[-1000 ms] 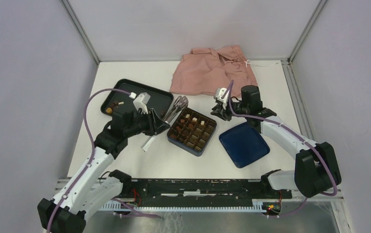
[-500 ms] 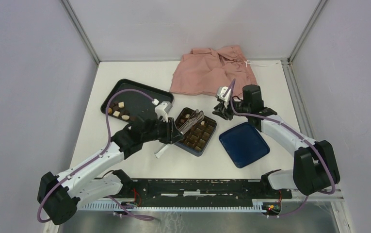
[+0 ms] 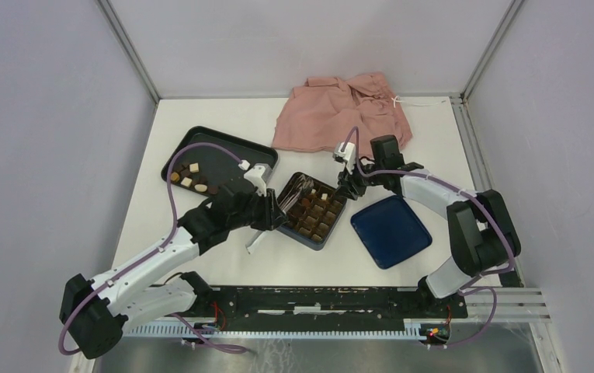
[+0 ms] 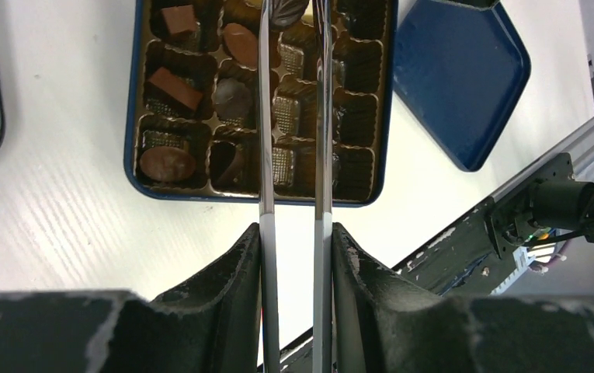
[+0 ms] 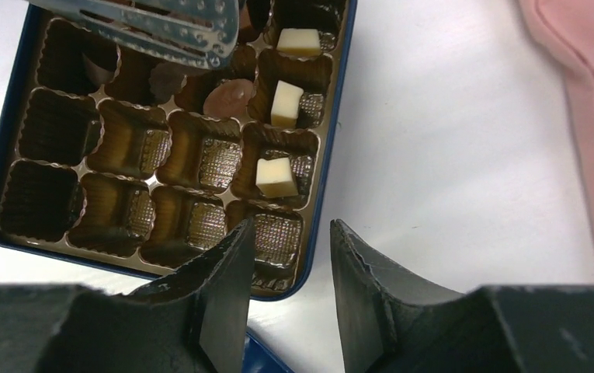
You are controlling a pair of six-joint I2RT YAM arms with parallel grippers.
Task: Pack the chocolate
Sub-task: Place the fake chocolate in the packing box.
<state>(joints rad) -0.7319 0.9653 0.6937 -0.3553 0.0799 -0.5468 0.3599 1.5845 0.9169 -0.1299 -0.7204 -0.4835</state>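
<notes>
Our left gripper [image 4: 295, 233] is pressed together on a pair of metal tongs [image 4: 265, 140], and the two arms of the tongs reach out over the dark blue box [image 3: 293, 234]. Most of the chocolate [image 5: 286, 102] lies in the cells of this box: three white pieces along one side and brown pieces in the cells beside them. One dark piece [image 4: 286, 9] sits between the tong tips, but we cannot tell whether it is pinched. Our right gripper [image 5: 290, 227] hovers over the box rim, its fingers spread with nothing between them. Some pieces [image 3: 192, 177] lie on the black tray [image 3: 227, 155], left of the box.
</notes>
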